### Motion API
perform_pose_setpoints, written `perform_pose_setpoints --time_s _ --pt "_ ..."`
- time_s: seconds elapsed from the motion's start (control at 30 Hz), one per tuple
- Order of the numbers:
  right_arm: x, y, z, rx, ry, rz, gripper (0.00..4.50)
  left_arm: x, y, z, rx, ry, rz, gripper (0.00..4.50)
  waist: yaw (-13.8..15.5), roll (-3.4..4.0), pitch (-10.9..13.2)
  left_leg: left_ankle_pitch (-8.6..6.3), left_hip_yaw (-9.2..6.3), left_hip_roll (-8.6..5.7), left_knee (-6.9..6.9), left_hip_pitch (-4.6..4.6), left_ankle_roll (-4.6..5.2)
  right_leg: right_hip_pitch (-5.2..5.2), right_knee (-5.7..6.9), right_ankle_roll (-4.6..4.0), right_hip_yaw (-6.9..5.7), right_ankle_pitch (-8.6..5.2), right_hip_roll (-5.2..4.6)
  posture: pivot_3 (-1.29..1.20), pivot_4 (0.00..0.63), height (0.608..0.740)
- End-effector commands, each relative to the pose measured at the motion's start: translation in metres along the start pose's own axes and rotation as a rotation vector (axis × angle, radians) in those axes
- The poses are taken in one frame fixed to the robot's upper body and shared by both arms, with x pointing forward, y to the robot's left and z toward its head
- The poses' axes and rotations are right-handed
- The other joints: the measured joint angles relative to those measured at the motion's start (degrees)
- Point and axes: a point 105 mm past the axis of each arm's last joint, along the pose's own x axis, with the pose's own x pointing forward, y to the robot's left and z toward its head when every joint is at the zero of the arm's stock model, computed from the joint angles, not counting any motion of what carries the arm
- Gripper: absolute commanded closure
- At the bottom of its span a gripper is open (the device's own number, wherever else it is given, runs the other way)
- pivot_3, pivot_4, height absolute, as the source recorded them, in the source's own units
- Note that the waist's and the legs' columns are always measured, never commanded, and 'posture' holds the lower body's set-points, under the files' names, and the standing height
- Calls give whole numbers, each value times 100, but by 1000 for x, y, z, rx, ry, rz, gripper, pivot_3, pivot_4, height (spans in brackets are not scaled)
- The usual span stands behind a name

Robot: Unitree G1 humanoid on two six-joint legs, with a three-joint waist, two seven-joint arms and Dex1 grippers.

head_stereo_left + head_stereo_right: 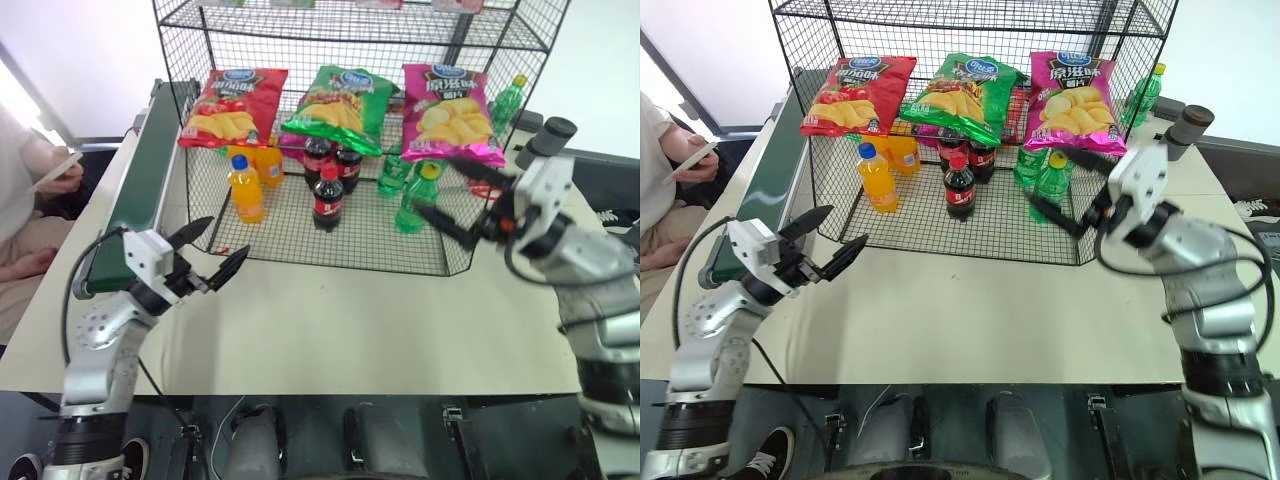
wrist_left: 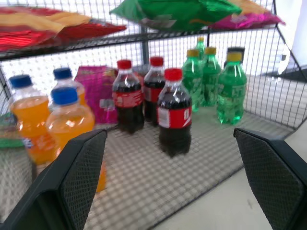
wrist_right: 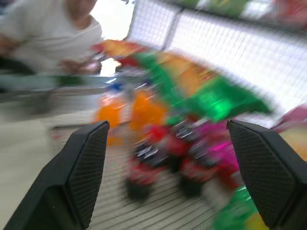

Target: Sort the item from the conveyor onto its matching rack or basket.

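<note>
The left gripper hangs over the table near its left edge, just beside the conveyor, its 2 black fingers spread wide with nothing between them. It points toward the front of the black wire rack. The right gripper sits at the rack's front right corner, its 2 fingers also spread apart and empty, aimed in across the rack's open front.

The green crisps bag lies on the rack's middle tier, at the centre, between a red crisps bag on the left and a pink crisps bag on the right; its front end overhangs the tier's front edge. Cola bottles stand below it, partly hidden.

On the rack's bottom tier, orange drink bottles stand toward the left, with a pink pack behind them. Cola bottles with red caps stand in the middle, 1 in front of the others. Green soda bottles with yellow caps stand toward the right.

The conveyor runs along the table's left edge, beside the rack's left side. Beyond it, at the left, sits a person in a white top, a hand holding something flat and pale.
</note>
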Motion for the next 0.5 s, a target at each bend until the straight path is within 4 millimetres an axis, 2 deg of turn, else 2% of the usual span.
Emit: perform_pose_setpoints --time_s 0.03,0.1,0.23,0.37,0.5 --pt "-14 10 2 11 31 33 416 -12 3 10 -33 4 -19 0 -6 2 1 0 2 -6 1 0 1 0 1 1 1 0 -1 0 150 740" --pt "-27 7 -8 22 78 1 416 -27 3 0 -114 111 -36 0 -16 -3 -1 0 2 -7 4 0 1 1 0 0 2 0 -1 0 150 740" --pt "-37 3 -14 19 106 -27 416 -45 16 -7 -78 194 25 0 0 -1 1 -1 0 -7 4 4 1 0 0 -17 1 -10 2 0 150 740" --pt "-45 0 -25 9 152 -29 416 -51 28 -6 -89 217 55 0 20 -4 0 -1 -2 -11 4 3 1 3 -1 -18 1 -10 2 0 150 740" --pt "-39 1 -26 -5 151 -10 416 -53 32 -12 -6 272 53 0 17 -3 0 -2 0 -22 4 2 4 2 -3 -17 1 -10 0 0 150 740"
